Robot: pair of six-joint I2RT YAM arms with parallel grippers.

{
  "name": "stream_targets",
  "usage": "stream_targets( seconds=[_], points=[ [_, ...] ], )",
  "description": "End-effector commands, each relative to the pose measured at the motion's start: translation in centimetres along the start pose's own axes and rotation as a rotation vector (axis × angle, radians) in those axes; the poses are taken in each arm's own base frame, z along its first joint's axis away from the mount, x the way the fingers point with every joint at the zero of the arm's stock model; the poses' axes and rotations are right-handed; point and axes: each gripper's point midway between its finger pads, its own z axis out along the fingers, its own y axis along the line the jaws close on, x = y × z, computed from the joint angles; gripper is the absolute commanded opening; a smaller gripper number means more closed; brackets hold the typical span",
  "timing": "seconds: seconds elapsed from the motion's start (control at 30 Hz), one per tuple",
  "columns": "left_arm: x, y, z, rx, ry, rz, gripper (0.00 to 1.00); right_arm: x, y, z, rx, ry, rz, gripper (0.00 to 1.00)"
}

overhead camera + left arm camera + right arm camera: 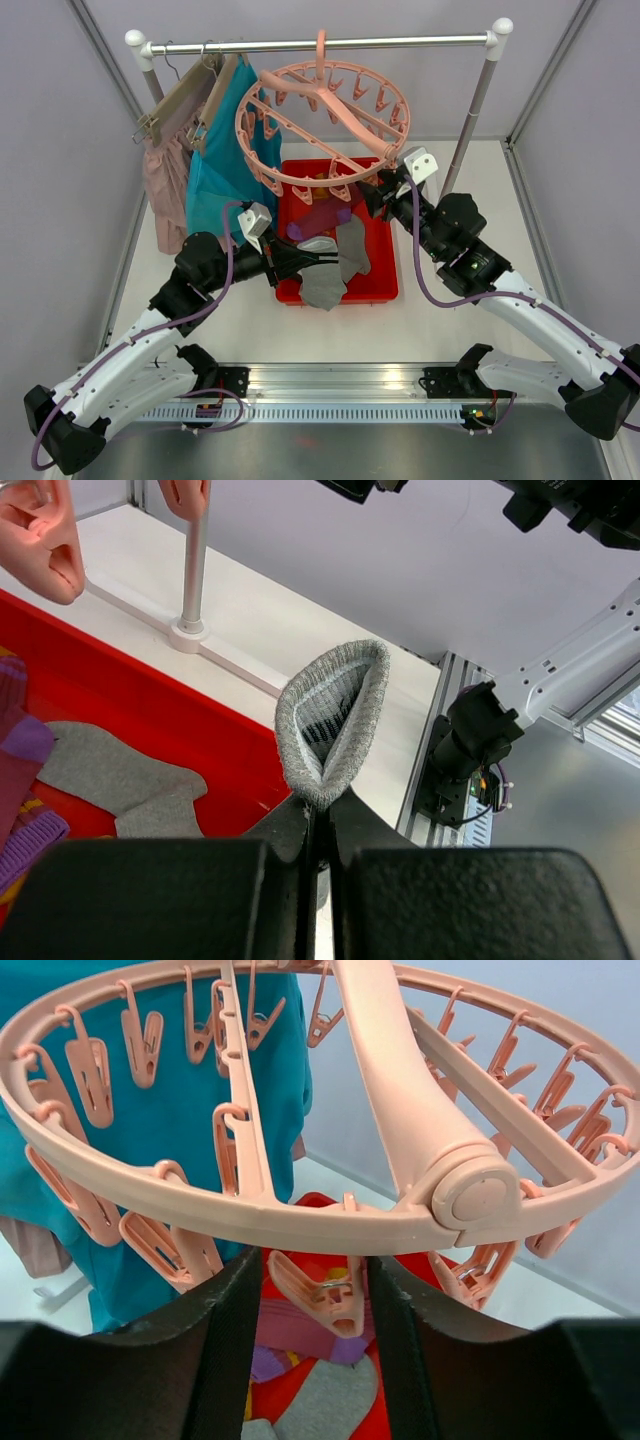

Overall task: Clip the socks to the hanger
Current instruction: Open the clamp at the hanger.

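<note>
Now | left claw [318, 830] clamped on grey ribbed sock [335, 720]; cuff gaping | right claw [315, 1265] apart, astride hanger clip [325, 1298]

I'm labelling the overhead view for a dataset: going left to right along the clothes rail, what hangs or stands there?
From the left: pale pink garment → teal garment → round salmon-pink clip hanger → right post of the rail.

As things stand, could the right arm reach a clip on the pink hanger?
Probably yes: one clip on the hanger hangs between the right gripper's open fingers, with nothing in between.
</note>
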Motion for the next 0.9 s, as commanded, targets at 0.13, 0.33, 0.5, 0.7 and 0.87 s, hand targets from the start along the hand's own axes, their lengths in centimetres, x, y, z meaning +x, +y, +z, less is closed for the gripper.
stream_targets(
  seconds=[0.13,0.33,0.5,0.7,0.87],
  points=[
    [-2.7,-0.6,0.1,0.008,-0.063,0.066,0.02,-3.7,-0.3,0.0,0.006,-0.091,0.032,0.32],
    [-3.1,-0.1,0.9,-0.001,-0.073,0.055,0.02,-3.1,0.6,0.2,-0.031,-0.062,0.089,0.13],
    [-4.1,1.0,2.1,-0.039,-0.108,0.044,0.02,-3.4,1.4,0.1,-0.062,-0.065,0.159,0.02],
    [-5.0,3.9,4.5,-0.132,-0.130,0.006,0.02,-3.8,2.1,0.0,-0.083,-0.063,0.200,0.01],
    [-4.2,5.5,6.4,-0.199,-0.120,-0.002,0.02,-4.0,2.2,-0.1,-0.076,-0.061,0.215,0.00]
  ],
)
